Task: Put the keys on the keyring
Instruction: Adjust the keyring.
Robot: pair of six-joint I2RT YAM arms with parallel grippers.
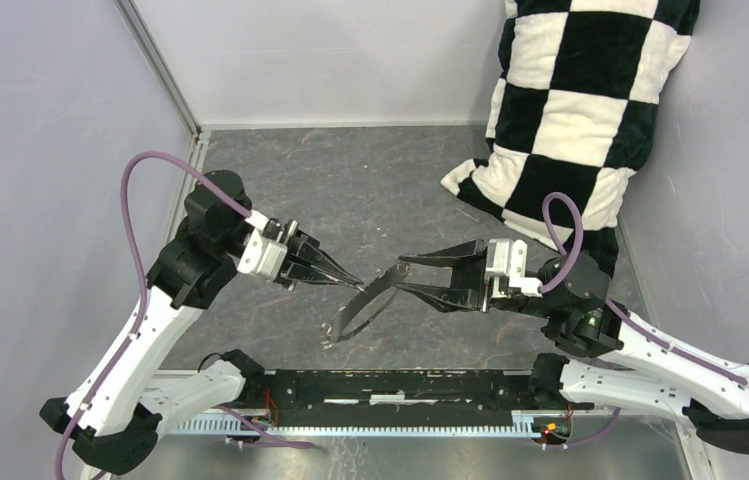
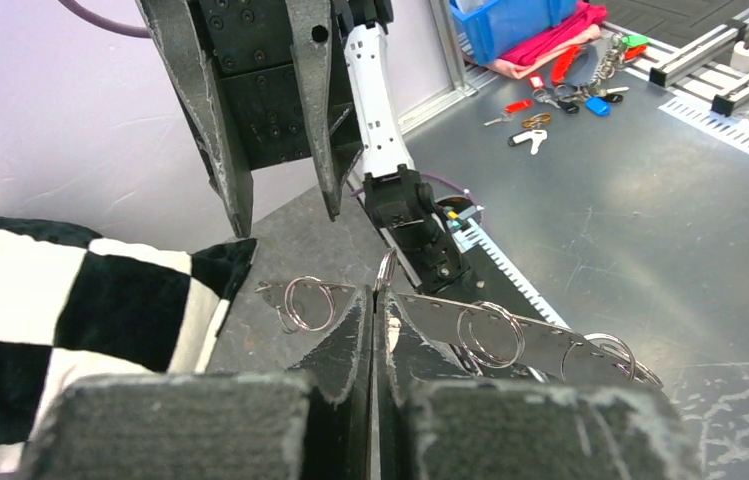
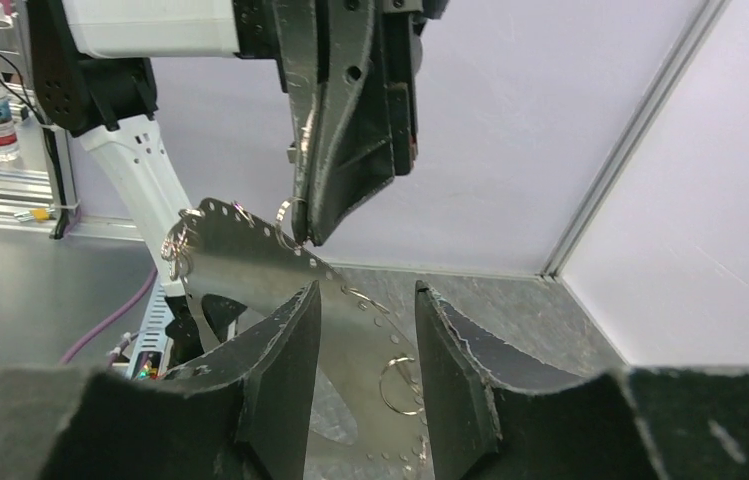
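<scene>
Two tools meet at the keyring (image 3: 240,255)
Left tool (image 1: 353,281) clenched, seemingly on its small ring (image 3: 286,218). Right tool (image 1: 397,278) straddles it, grip unclear, so a tug could drop it.

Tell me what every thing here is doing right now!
Left end effector: shut, pinching a small ring.
Right end effector: jaws apart either side of the keyring, grip unclear.
Keyring: tilted, upper end in the air.
Pillow: leaning in the corner.

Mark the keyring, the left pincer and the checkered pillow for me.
keyring (image 3: 250,255), right wrist view, on its flat perforated face.
left pincer (image 1: 355,282), top external view, between its closed fingertips.
checkered pillow (image 1: 570,110), top external view, middle of its front.
</scene>
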